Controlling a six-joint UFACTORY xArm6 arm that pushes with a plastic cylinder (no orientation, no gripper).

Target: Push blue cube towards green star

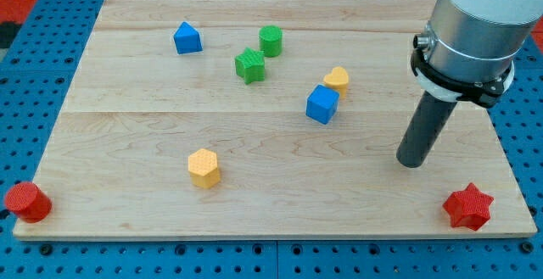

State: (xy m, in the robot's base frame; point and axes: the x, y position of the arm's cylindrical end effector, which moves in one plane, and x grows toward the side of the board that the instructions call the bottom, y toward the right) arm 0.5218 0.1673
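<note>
The blue cube [322, 104] sits right of the board's middle, touching or nearly touching a yellow heart block [337, 79] at its upper right. The green star [249, 65] lies up and to the left of the cube, with a gap between them. A green cylinder [271, 40] stands just above and right of the star. My tip [411, 162] rests on the board well to the right of the blue cube and a little lower, apart from every block.
A blue triangular block [187, 38] is at the upper left. A yellow hexagon [204, 168] is at the lower left of centre. A red cylinder [27, 201] sits at the bottom left corner and a red star [468, 207] at the bottom right corner of the wooden board [127, 126].
</note>
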